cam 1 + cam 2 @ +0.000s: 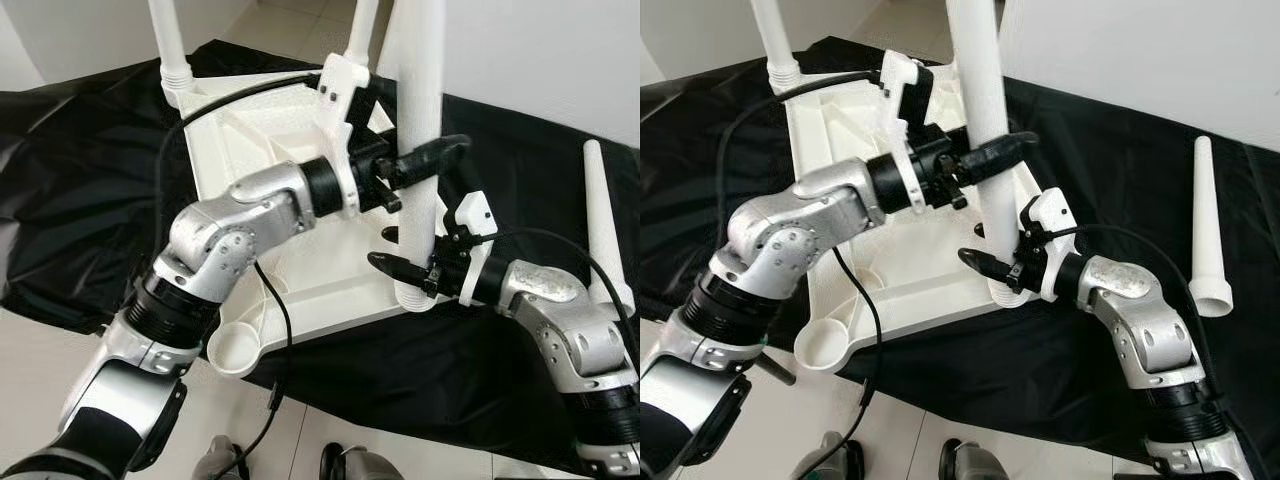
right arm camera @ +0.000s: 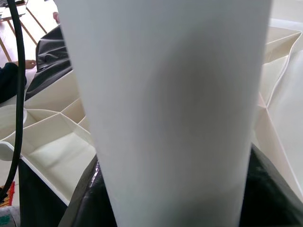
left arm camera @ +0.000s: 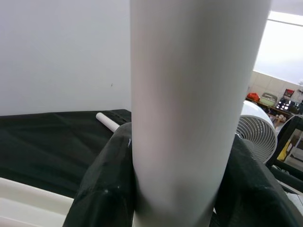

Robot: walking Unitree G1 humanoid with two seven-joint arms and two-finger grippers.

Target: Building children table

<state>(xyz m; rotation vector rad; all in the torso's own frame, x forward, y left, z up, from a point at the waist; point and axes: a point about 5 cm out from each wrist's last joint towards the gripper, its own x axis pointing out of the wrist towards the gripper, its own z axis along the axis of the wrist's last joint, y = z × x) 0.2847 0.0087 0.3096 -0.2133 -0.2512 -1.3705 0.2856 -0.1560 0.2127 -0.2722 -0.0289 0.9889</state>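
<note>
On black cloth (image 1: 90, 200), both grippers clamp the upright leg (image 1: 420, 150).

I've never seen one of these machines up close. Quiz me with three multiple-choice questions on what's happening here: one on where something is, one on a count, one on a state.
1. The loose table leg lies:
A. on the black cloth, on the robot's right
B. on the tabletop
C. on the floor

2. Grippers on the upright leg:
A. none
B. one
C. two

3. The white tabletop is:
A. upside down
B. right way up
C. on edge

Answers:
1 A, it rests apart on cloth.
2 C, left gripper higher, right gripper near the base.
3 A, ribbed underside faces up.
</note>
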